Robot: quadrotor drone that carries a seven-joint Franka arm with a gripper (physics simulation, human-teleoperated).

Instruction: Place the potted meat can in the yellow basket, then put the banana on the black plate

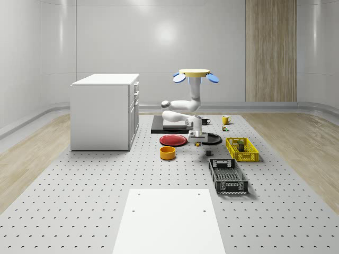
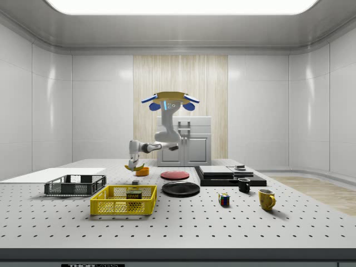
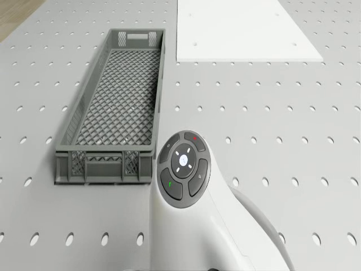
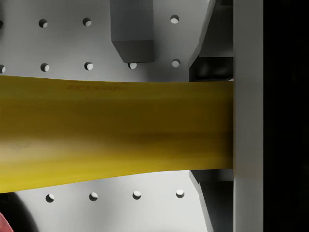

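On the pegboard table (image 1: 79,180), my drone (image 1: 194,74) hovers near the black plate (image 1: 211,138); the can (image 2: 134,194) sits in the yellow basket (image 1: 242,148); the gripper (image 1: 197,138) pinches the banana (image 4: 116,133); next I must carry it over the plate and lower.

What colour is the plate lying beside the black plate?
Red. The red plate lies beside the black plate; the whole-scene view shows it best.

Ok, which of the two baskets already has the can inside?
The yellow mesh basket: the potted meat can sits in it. The dark grey mesh basket holds nothing visible.
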